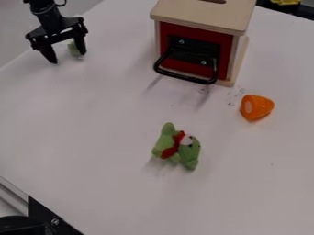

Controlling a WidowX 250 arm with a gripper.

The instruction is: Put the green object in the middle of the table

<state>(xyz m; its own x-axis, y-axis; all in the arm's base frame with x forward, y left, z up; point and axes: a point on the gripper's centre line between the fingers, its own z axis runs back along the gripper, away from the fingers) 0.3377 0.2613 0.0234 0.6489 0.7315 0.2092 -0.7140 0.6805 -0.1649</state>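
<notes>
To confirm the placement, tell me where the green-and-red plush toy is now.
The green-and-red plush toy lies on the white table just below the camera view's centre, below and left of the orange toy piece and below the wooden box.

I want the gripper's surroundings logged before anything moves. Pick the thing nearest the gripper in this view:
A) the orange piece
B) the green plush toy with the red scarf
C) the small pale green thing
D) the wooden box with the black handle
C: the small pale green thing shows right by one finger of the black gripper, while the other three are well away from it.
</notes>
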